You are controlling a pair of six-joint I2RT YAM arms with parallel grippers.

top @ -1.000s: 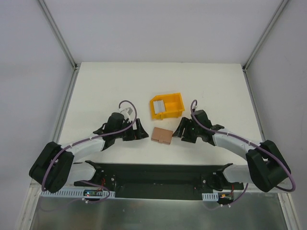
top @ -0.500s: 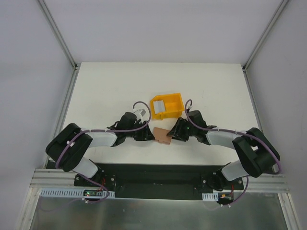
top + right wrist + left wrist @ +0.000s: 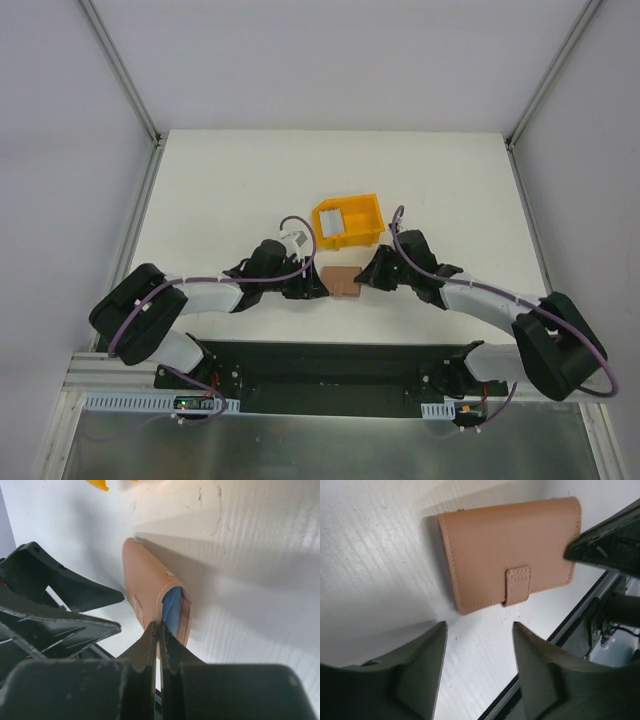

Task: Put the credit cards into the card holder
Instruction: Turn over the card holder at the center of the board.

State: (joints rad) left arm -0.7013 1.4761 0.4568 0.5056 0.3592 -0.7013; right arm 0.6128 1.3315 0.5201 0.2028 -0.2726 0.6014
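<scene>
Brown card holder [image 3: 512, 555] on white surface [image 3: 370, 555]: just ahead of left end effector [image 3: 480, 626], fingers parted, empty; right end effector [image 3: 159, 630] closed at its edge.

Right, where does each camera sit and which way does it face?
Top external: above and behind, looking down on the table; both arms show.
Left wrist: on left arm, facing the card holder; open left end effector shows.
Right wrist: low, facing the card holder's edge; shut right end effector shows.
All share the card holder.
</scene>
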